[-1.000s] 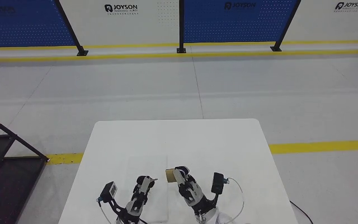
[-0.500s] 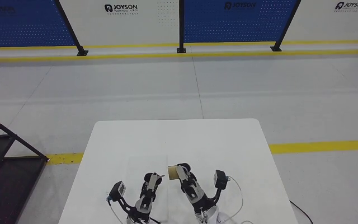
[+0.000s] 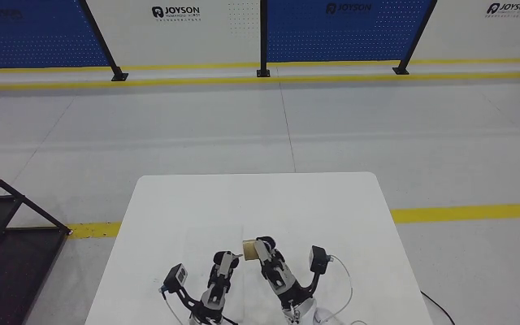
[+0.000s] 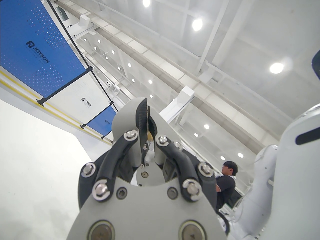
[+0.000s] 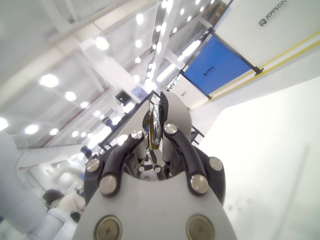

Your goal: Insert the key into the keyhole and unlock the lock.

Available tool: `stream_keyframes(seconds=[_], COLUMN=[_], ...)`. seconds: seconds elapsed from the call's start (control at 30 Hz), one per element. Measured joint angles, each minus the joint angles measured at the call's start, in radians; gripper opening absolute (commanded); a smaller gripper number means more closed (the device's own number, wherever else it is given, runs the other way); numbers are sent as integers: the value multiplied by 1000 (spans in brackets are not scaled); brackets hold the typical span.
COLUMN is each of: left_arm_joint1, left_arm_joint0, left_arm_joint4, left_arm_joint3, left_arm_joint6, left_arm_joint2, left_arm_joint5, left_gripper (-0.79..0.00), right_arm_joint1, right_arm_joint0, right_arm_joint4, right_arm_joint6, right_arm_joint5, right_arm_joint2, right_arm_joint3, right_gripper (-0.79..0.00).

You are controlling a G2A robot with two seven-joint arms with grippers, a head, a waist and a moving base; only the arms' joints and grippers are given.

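Top view: right fingers (image 3: 265, 253) clamp the lock (image 3: 249, 251).

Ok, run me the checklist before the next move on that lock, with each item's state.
1. Brass padlock held: ok. The right gripper is shut on it, shackle between the pads.
2. Key in hand: cannot tell. The left gripper is shut with a thin sliver between its pads; too little shows to call it the key.
3. Grippers near each other: ok. They sit side by side over the white table.
4. Key lined up with the keyhole: cannot tell; the keyhole is too small to see.
5. Cable by the right arm: ok, it loops away from the padlock.
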Motion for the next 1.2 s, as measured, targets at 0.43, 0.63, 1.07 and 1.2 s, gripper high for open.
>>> stream_keyframes(seconds=[0.43,0.63,1.07,1.2], left_arm_joint1=[-18,-26,-42,-47], left_arm_joint0=[-5,-8,-12,-15], left_arm_joint4=[14,13,15,24], left_arm_joint3=[6,10,10,16], left_arm_joint6=[11,12,11,12], left_arm_joint2=[-7,-8,-11,-8], left_arm_joint5=[11,12,11,12], left_gripper=[-785,-785,-785,-785], right_arm_joint1=[-1,-2,-7,-8], right_arm_joint0=[0,-2,1,4], right_arm_joint4=[10,12,81,86], right_arm_joint6=[42,42,71,69], right_arm_joint5=[0,-1,12,14], right_arm_joint2=[0,2,-1,-2], right_arm_joint3=[-6,-9,-12,-11], right_gripper=[-785,-785,-785,-785])
